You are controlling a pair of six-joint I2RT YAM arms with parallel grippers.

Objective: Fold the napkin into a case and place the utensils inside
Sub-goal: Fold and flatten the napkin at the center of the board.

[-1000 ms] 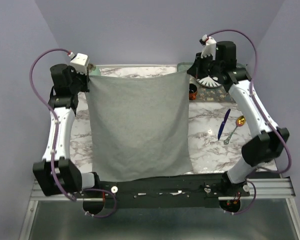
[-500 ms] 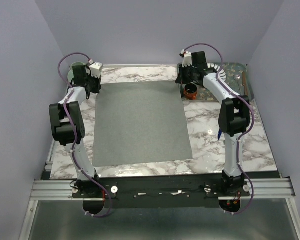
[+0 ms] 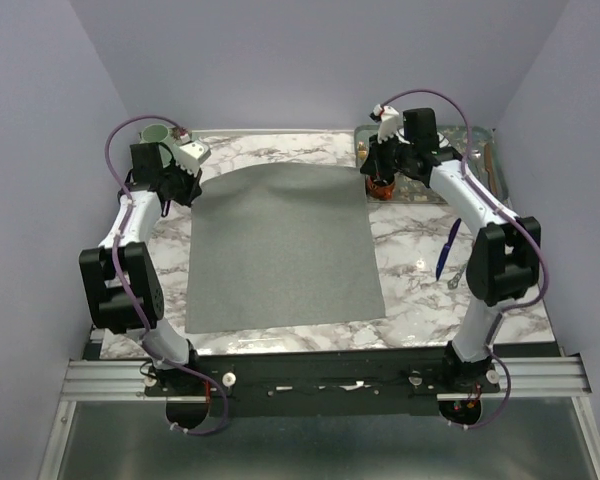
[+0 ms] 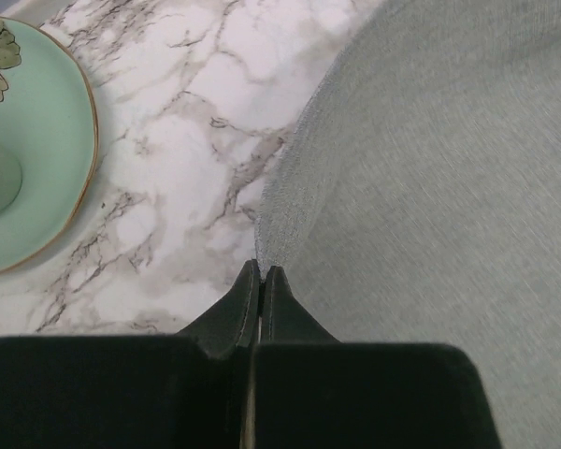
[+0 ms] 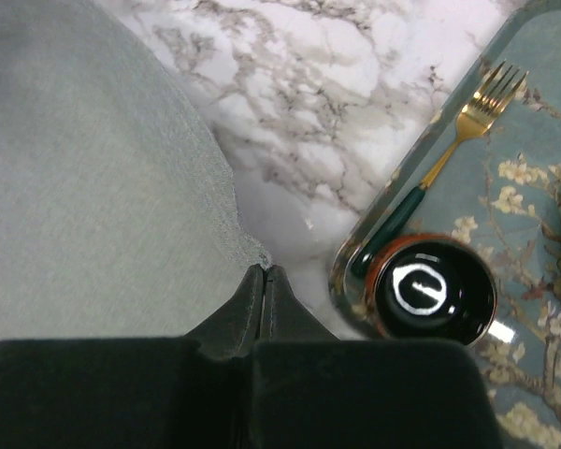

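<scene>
The grey napkin lies spread on the marble table as one open sheet, its far edge bulging up a little. No case is in view. My left gripper is shut on the napkin's far left corner, and the left wrist view shows the tips pinching the cloth. My right gripper is shut on the far right corner of the napkin. The utensils lie right of the cloth: a blue-handled one and a spoon, mostly hidden by my right arm.
A green patterned tray stands at the back right, holding a gold fork and a dark brown cup close to my right gripper. A pale green saucer with a cup sits at the back left.
The napkin hung lifted a second ago, then came down flat on the table. Both arms have since drawn back slightly, raising its far edge into a low bulge.
</scene>
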